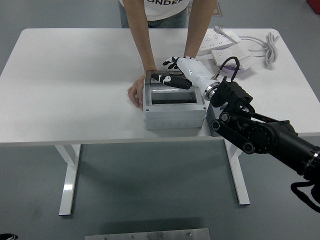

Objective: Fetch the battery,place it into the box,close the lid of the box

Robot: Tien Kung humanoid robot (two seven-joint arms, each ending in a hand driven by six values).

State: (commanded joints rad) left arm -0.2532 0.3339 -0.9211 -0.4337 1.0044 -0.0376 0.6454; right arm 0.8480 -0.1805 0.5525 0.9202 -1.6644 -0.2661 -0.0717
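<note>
Head view: the right hand lies on the box lid — fingers stretched flat, gripping nothing. Beneath them the grey box stands part-open on the table; a person's hand steadies its left side.

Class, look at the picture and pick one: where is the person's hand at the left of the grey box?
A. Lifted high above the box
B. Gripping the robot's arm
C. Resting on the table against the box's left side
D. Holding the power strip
C. The person's hand lies on the table right against the left wall of the grey box.
</note>
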